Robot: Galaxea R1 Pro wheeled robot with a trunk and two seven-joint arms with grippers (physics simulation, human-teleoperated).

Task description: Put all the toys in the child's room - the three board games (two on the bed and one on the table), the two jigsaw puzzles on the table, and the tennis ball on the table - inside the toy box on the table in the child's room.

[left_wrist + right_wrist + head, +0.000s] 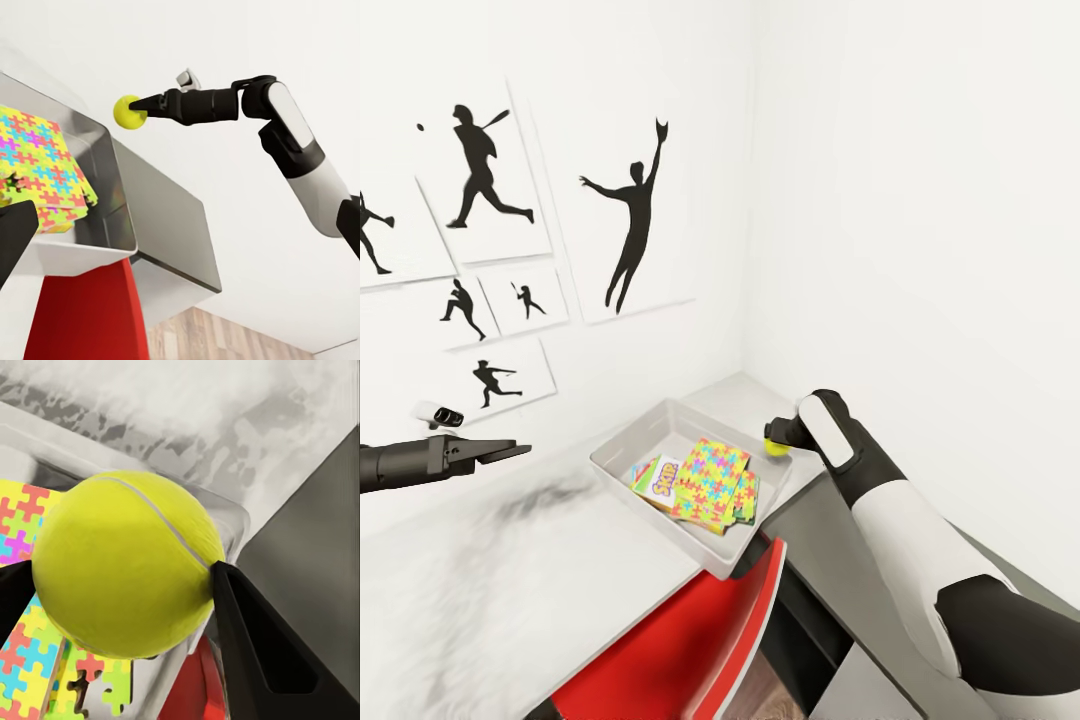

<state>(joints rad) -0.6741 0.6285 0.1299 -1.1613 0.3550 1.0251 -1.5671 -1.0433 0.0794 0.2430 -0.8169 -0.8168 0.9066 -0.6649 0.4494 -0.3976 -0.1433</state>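
The right hand (pixel 144 109) grips the tennis ball (pixel 127 112) just outside the toy box (pixel 622 450) rim, at the far corner. The opening lies inward, toward the jigsaw puzzles (pixel 712 478). The left hand (pixel 500 452), wide open, holds nothing and sits farther off over the counter (pixel 510 580).

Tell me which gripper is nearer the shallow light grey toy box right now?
Right. The right gripper holds the yellow-green tennis ball just above the light grey toy box's far rim; the left gripper hangs off to its left, apart.
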